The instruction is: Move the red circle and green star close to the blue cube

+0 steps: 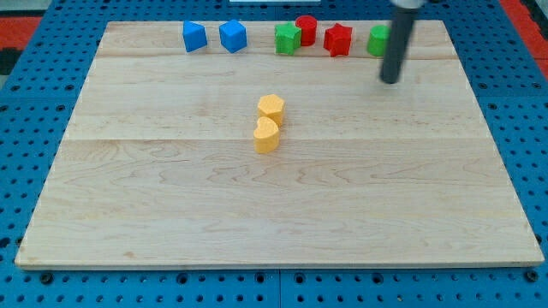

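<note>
The red circle stands near the board's top edge, touching the green star on its left. The blue cube sits left of the green star, with a small gap between them. A second blue block lies further left. My tip rests on the board at the upper right, below a green block that the rod partly hides, and well right of the red circle.
A red star sits between the red circle and the green block. A yellow hexagon and a yellow heart touch each other at the board's middle. The wooden board lies on a blue pegboard.
</note>
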Available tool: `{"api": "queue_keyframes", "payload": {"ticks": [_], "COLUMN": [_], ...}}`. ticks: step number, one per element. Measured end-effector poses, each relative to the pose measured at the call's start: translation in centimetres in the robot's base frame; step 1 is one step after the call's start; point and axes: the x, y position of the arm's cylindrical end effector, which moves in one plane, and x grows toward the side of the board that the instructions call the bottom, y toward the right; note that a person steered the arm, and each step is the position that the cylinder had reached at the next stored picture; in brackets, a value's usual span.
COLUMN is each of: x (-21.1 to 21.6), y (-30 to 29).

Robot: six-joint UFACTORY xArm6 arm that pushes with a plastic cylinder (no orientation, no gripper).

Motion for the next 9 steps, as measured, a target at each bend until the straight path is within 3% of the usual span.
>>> {"api": "queue_keyframes", "payload": {"ticks": [1, 2, 3, 5, 7, 9], "x": [-6.9, -12.1, -12.2, -12.1, -11.8, -9.0], "y": [6.5, 6.0, 3.4, -19.1, -22.2, -20.4]}}
